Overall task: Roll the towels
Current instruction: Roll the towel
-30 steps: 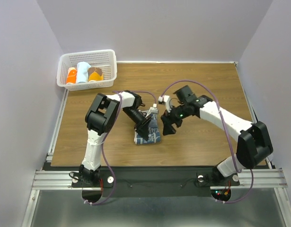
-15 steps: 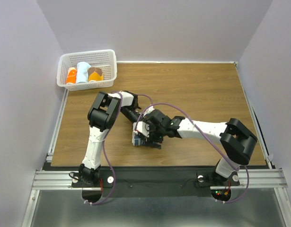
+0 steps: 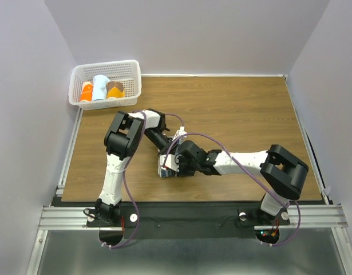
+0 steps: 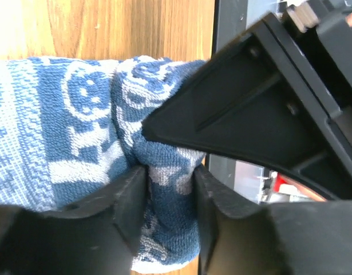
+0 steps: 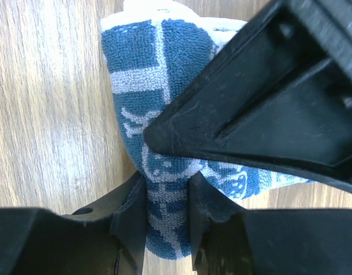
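Note:
A navy-blue towel (image 3: 164, 170) with pale motifs lies bunched near the table's front middle, mostly hidden under both grippers. In the left wrist view the towel (image 4: 78, 126) has a thick fold pinched in my left gripper (image 4: 169, 195), with cloth touching both fingers. In the right wrist view another fold of the towel (image 5: 141, 86) sits squeezed in my right gripper (image 5: 167, 200). The two grippers meet tip to tip over the cloth, left gripper (image 3: 166, 153) from the far side and right gripper (image 3: 173, 166) from the right. Each wrist view shows the other gripper's black finger crossing over the towel.
A white basket (image 3: 107, 64) stands at the back left corner with orange, light blue and brown rolled towels inside. The wooden table (image 3: 250, 114) stretches to the right and far side. A metal rail (image 3: 181, 215) runs along the near edge.
My right arm has swung in from the right to the towel and its jaws have closed on a fold. The left gripper stays on the towel, jaws slightly wider.

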